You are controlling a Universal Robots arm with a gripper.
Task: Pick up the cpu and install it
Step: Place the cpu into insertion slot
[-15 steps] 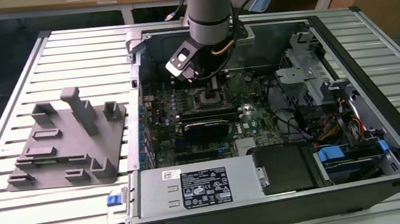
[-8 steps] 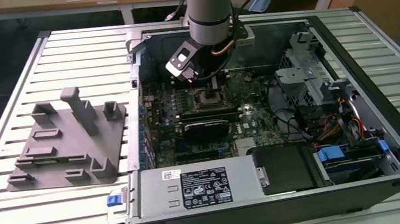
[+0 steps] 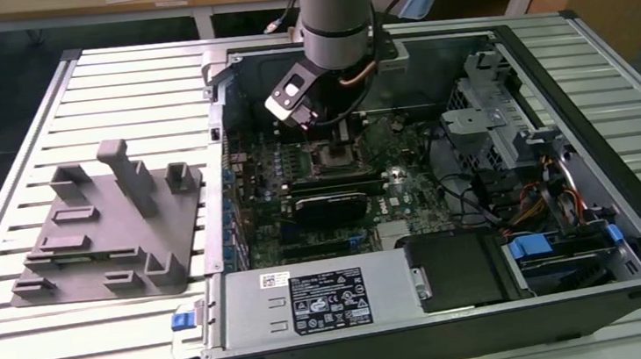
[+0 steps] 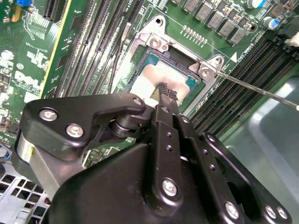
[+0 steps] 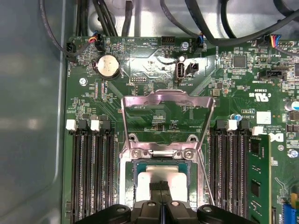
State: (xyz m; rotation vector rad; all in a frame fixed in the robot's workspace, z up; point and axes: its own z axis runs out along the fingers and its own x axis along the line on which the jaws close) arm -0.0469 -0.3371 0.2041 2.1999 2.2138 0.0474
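The open computer case [image 3: 431, 345] holds the green motherboard [image 3: 416, 190], whose socket [image 5: 161, 154], its metal frame [image 5: 163, 99] swung up, holds the cpu [image 5: 177, 184] seated flat, and directly over that socket the gripper [image 4: 167, 89] hangs, fingers pressed together.

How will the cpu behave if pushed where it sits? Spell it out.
The cpu looks like a stiff flat plate, so it likely won't flex. Its smooth metal top is probably slippery under the claw. Seated inside the socket frame, it should hardly slide sideways.
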